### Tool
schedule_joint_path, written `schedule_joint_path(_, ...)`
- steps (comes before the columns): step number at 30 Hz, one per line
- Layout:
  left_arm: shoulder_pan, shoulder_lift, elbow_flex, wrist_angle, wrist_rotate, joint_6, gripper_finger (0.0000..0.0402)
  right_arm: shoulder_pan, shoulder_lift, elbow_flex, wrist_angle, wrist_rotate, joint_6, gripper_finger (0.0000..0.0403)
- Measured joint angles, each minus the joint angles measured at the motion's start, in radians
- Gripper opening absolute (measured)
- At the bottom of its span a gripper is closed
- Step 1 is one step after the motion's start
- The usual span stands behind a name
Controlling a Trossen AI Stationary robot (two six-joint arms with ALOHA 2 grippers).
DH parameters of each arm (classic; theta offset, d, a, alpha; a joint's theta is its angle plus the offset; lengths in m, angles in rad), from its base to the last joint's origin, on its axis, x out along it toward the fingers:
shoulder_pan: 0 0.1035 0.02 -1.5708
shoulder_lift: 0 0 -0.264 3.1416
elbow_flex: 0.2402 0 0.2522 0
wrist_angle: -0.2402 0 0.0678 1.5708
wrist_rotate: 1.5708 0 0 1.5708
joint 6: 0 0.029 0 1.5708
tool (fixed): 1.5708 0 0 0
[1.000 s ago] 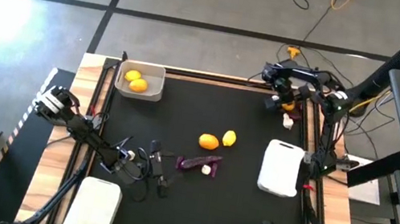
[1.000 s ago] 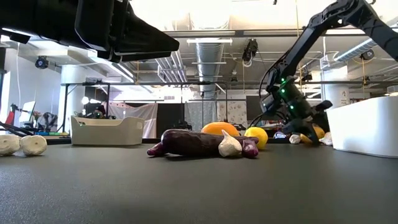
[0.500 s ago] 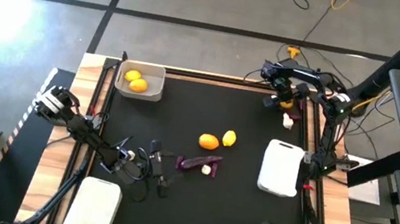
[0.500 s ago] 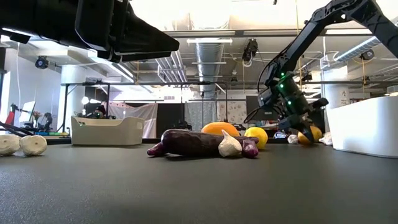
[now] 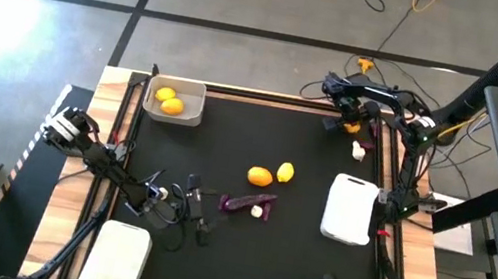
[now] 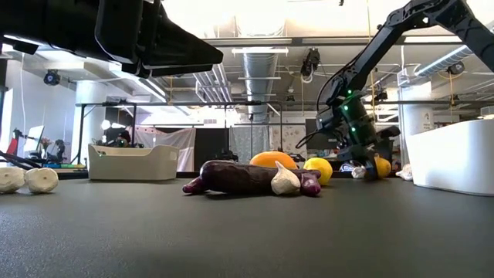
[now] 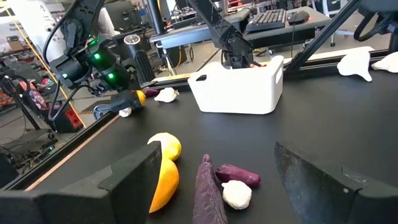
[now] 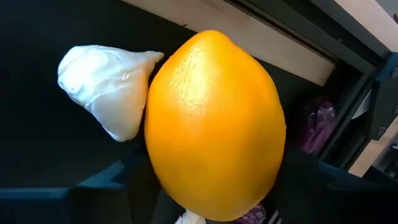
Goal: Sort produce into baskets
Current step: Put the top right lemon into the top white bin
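My right gripper (image 5: 348,124) is at the table's far right corner, shut on a yellow-orange citrus (image 8: 214,124). A white garlic bulb (image 8: 112,87) lies beside that fruit, and a small purple eggplant (image 8: 317,124) lies just beyond it. My left gripper (image 7: 230,186) hangs open and level near the table's middle, facing a long dark eggplant (image 5: 243,203) that has a garlic bulb (image 5: 258,212) at its end. Two more citrus (image 5: 260,176) lie behind that eggplant. Three pale baskets stand at the far left (image 5: 195,110), the near left (image 5: 116,257) and the right (image 5: 351,209). My right gripper has the citrus between its two fingers (image 8: 106,193), one on each of its sides (image 8: 158,162). The fingers come steeply from above. In the low view the citrus (image 6: 380,166) sits low at the table top, half hidden by the gripper.
The far-left basket holds two citrus (image 5: 168,100). Another garlic bulb (image 5: 359,151) lies by the right edge, just nearer than my right gripper. Two garlic bulbs (image 6: 27,179) show at the low view's left. Cables and a frame post (image 5: 402,135) crowd the far right corner.
My right gripper has tipped to point more steeply down over the citrus and has shifted a little toward the table's left. The citrus has moved slightly with it.
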Motion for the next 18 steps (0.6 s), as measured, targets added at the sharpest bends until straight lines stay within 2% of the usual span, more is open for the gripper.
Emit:
schedule_joint_path(2,0.0,0.0,0.0,0.0,0.0,0.0,0.0294,0.007,0.0,0.0,0.0,0.0,0.001,0.0209)
schedule_joint_path(6,0.001,0.0,0.0,0.0,0.0,0.002,0.0294,0.037,-0.005,0.001,-0.017,-0.009,-0.026,0.0207)
schedule_joint_path(10,0.006,0.002,0.0,0.0,0.0,0.003,0.0294,0.086,-0.026,0.014,-0.123,-0.01,-0.05,0.0208)
schedule_joint_path(15,0.026,0.015,0.0,0.009,0.0,-0.002,0.0294,0.205,-0.09,0.012,-0.257,-0.012,-0.035,0.0216)
schedule_joint_path(18,0.046,0.027,0.0,0.031,0.0,-0.005,0.0294,0.31,-0.127,0.007,-0.241,-0.065,-0.032,0.0215)
